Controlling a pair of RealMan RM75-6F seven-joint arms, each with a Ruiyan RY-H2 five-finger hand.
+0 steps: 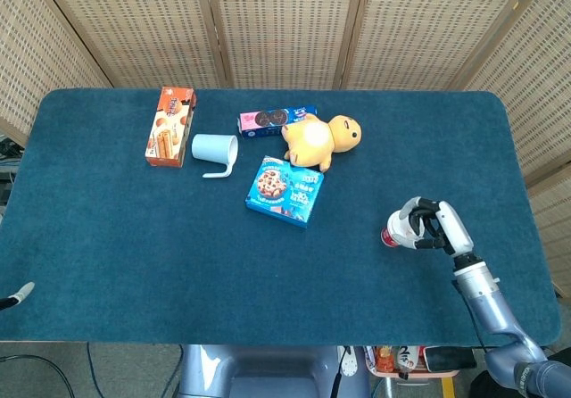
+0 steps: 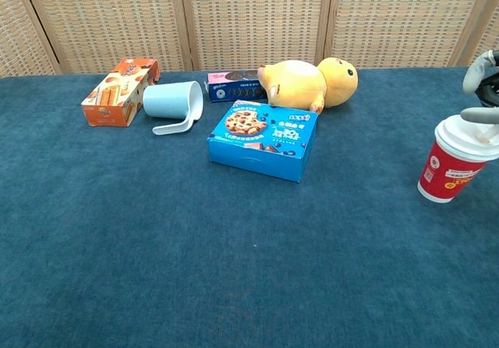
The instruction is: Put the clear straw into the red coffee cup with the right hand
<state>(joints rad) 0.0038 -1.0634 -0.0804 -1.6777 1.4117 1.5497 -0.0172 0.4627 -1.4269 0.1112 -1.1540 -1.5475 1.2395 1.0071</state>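
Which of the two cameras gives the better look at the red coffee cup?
The chest view: it shows the red coffee cup from the side, with its white lid and label, tilted under the right hand at the frame's edge. In the head view the right hand covers part of the cup, leaving much of the white lid and a red sliver.

A table covered in dark blue cloth (image 1: 134, 237) carries everything. Along its far side lie an orange biscuit box (image 1: 170, 125), a pale blue mug (image 1: 214, 149) on its side with its handle on the cloth, a dark blue cookie packet (image 1: 277, 119) and a yellow plush duck (image 1: 321, 141). Nearer sits a blue cookie box (image 1: 285, 190). By the right edge a red coffee cup (image 2: 454, 165) stands tilted.
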